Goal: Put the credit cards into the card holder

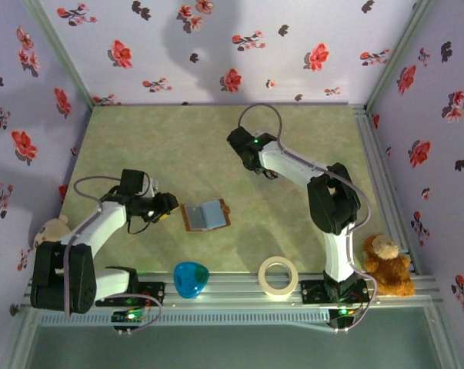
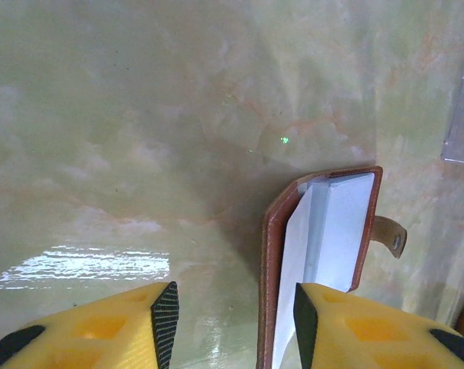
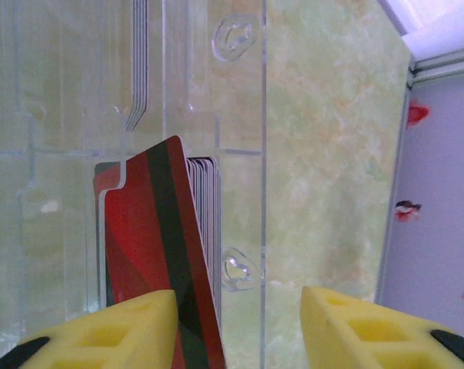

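Right gripper (image 3: 238,307) gapes around a red credit card (image 3: 147,231) standing in the clear stand (image 3: 235,38) with the other cards (image 3: 206,200), left gripper (image 2: 232,307) unclenched beside the open card holder (image 2: 332,223) mid-table, none visibly loaded yet

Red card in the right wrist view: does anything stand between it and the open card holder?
The red card sits inside the clear stand, whose walls surround it, so it likely must be lifted out first. Between the stand and the card holder, nothing visible lies on the table.
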You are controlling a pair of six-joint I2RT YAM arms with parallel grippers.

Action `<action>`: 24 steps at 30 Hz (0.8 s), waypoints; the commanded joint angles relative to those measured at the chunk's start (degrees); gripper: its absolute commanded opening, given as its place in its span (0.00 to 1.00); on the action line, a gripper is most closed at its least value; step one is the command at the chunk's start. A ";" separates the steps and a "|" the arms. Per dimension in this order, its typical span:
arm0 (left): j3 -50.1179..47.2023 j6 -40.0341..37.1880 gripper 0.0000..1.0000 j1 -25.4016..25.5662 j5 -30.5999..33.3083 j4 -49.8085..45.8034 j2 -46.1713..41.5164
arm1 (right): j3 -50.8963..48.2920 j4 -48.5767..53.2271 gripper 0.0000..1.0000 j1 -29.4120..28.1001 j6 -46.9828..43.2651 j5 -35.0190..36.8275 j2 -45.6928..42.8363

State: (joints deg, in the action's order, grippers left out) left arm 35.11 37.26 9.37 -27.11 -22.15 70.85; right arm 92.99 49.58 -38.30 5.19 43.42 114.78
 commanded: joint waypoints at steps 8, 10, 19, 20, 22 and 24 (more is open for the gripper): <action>0.89 -1.64 0.47 -0.41 0.42 -1.53 -0.41 | 0.53 1.84 0.17 -0.10 0.76 -1.17 -0.54; 1.25 -1.76 0.47 -0.41 0.44 -2.34 -0.23 | 0.69 2.16 0.16 -0.10 1.13 -2.15 -0.75; 2.31 -3.35 0.48 -0.42 0.63 -5.62 -1.06 | 0.88 3.46 0.08 0.16 2.37 -11.32 -3.54; 2.17 -3.18 0.48 -0.45 0.62 -5.58 -1.19 | 0.96 3.57 0.08 0.24 2.45 -12.36 -3.65; 2.05 -3.31 0.48 -0.41 0.49 -5.33 -1.12 | 0.89 3.60 0.08 0.49 2.50 -13.72 -3.96; 2.12 -3.44 0.48 -0.45 0.57 -5.36 -0.91 | 0.70 3.59 0.08 0.94 2.62 -14.96 -3.96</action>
State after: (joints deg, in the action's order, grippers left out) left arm 35.97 35.35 9.37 -26.94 -25.69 70.85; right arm 92.99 51.35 -37.89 6.44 32.05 112.81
